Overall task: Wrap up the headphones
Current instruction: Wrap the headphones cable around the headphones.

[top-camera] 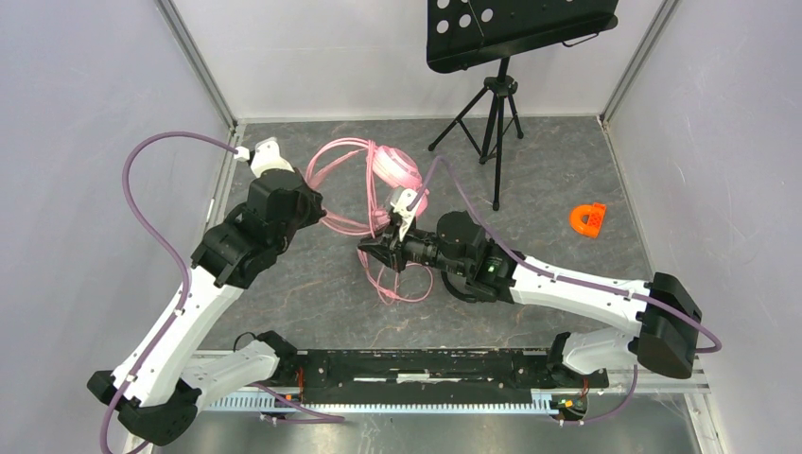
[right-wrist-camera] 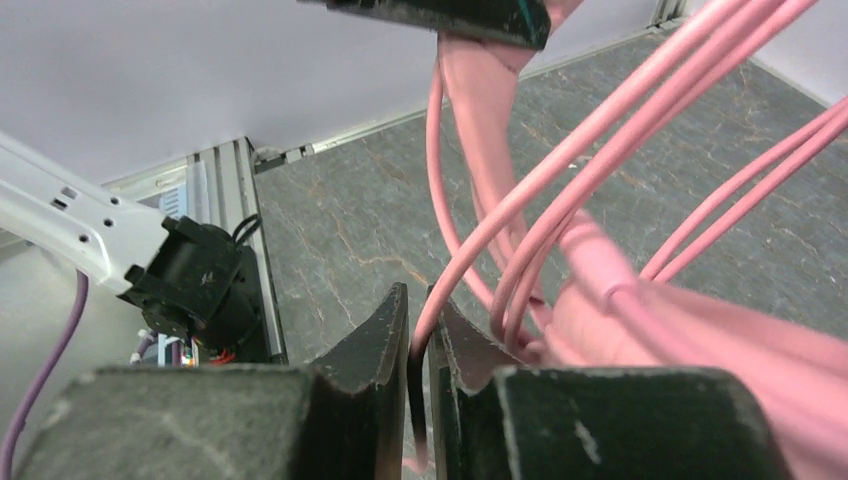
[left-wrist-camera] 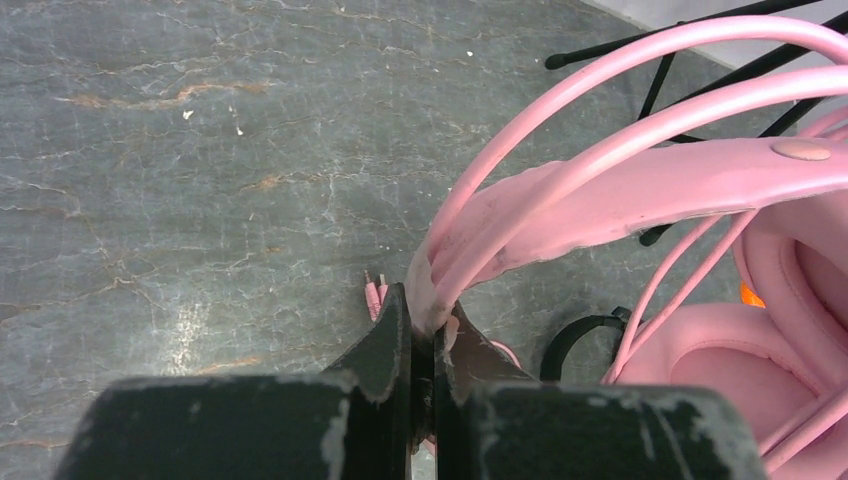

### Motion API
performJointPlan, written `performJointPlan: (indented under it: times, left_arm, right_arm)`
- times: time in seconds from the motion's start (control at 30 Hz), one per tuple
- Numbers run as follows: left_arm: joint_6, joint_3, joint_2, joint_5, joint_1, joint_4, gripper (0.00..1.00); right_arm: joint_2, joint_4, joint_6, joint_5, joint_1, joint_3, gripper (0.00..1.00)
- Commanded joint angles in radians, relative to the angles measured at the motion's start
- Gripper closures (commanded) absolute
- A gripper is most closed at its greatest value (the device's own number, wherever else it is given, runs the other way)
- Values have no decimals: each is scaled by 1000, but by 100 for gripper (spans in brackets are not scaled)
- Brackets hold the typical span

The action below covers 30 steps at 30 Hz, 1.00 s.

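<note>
The pink headphones (top-camera: pixel 392 168) are held up above mid-table, with pink cable (top-camera: pixel 342 189) looped around them. My left gripper (top-camera: pixel 317 206) is shut on the pink headband and cable strands (left-wrist-camera: pixel 520 215); an ear cup (left-wrist-camera: pixel 760 350) shows to its right. My right gripper (top-camera: pixel 375 253) is shut on a strand of the pink cable (right-wrist-camera: pixel 470 250), which runs between its fingers; more cable loops (top-camera: pixel 397 284) trail on the table below it. The headband and several cable strands (right-wrist-camera: pixel 600 130) rise ahead of the right fingers. The black headphones are out of view.
A black music stand (top-camera: pixel 496 95) on a tripod stands at the back centre. A small orange plastic piece (top-camera: pixel 587 218) lies at the right. A thin black loop (left-wrist-camera: pixel 575 340) lies on the table beside the left fingers. White walls enclose the table.
</note>
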Motion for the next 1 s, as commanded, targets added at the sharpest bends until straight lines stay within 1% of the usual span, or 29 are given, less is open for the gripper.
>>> performJointPlan:
  times: [0.0, 0.1, 0.3, 0.33, 0.5, 0.7, 0.97]
  left_arm:
    - [-131, 73, -13, 12, 4, 158, 98]
    - [-141, 75, -16, 24, 4, 162, 98]
    - [-157, 80, -24, 56, 4, 174, 98]
    - [-157, 83, -26, 61, 3, 174, 98]
    - [-167, 90, -40, 70, 4, 183, 98]
    - [-187, 92, -53, 120, 4, 211, 98]
    - [-178, 110, -58, 128, 3, 212, 98]
  right_arm:
    - [-36, 45, -45, 24, 11, -35, 84]
    - [-45, 108, -81, 38, 13, -78, 84]
    - [-54, 322, -157, 50, 20, -192, 85]
    - [-52, 348, -190, 61, 23, -206, 85]
    - [-18, 502, -232, 88, 32, -291, 82]
    - [69, 675, -244, 99, 41, -337, 78]
    - [210, 920, -234, 105, 47, -393, 76]
